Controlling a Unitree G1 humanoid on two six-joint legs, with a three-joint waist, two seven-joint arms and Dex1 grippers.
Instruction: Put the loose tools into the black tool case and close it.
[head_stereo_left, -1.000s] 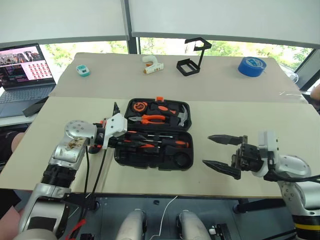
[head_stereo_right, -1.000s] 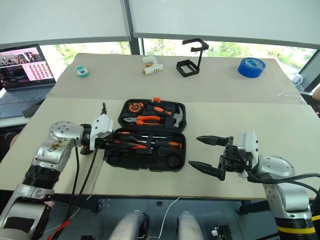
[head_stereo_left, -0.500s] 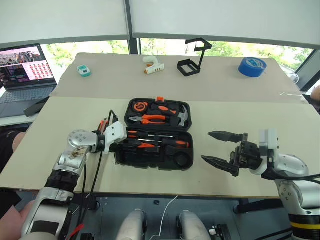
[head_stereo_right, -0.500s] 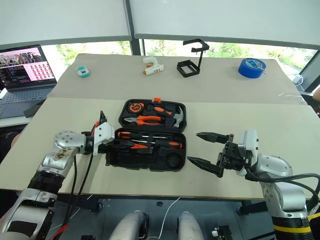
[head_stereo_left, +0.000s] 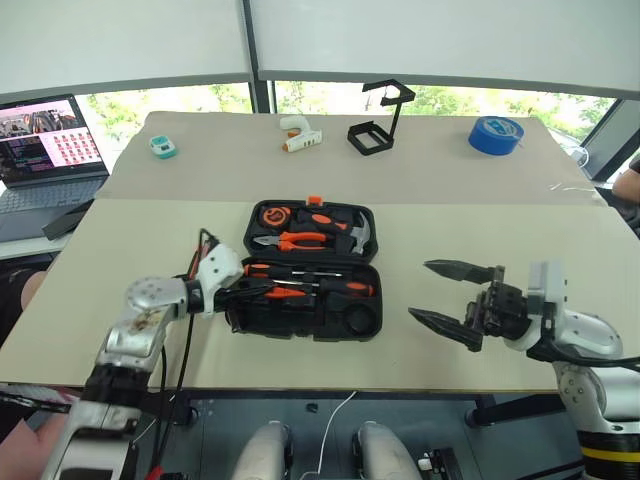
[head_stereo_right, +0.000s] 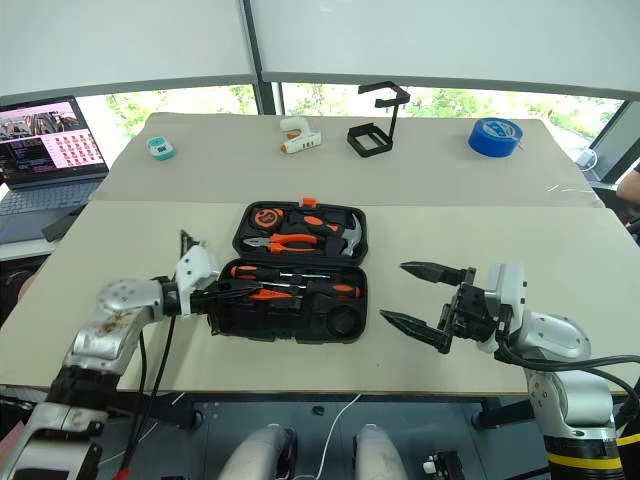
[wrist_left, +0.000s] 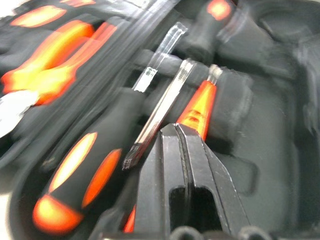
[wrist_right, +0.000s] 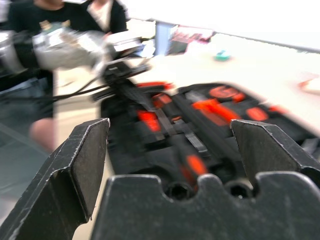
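The black tool case (head_stereo_left: 367, 318) lies open mid-table, with pliers, a hammer and a tape measure in its far half. Orange-and-black screwdrivers (head_stereo_left: 287, 272) sit in slots of the near half. My left gripper (head_stereo_left: 240, 291) reaches in over the case's left rim. In the left wrist view its fingers (wrist_left: 200, 165) are pressed together with nothing seen between them, just short of a slim orange screwdriver (wrist_left: 200, 104) and beside a thick-handled one (wrist_left: 82, 170). My right gripper (head_stereo_left: 420, 290) hovers wide open to the right of the case, pointing at it.
Along the far edge stand a blue tape roll (head_stereo_left: 496, 133), a black wire stand (head_stereo_left: 374, 128), a white-orange gun-shaped tool (head_stereo_left: 297, 135) and a small teal object (head_stereo_left: 163, 146). A laptop (head_stereo_left: 45, 135) sits at the far left. A person's arm (head_stereo_left: 626, 183) shows at the right.
My left arm has dropped, so its gripper now reaches in over the case's left rim. The right gripper has stayed open in place.
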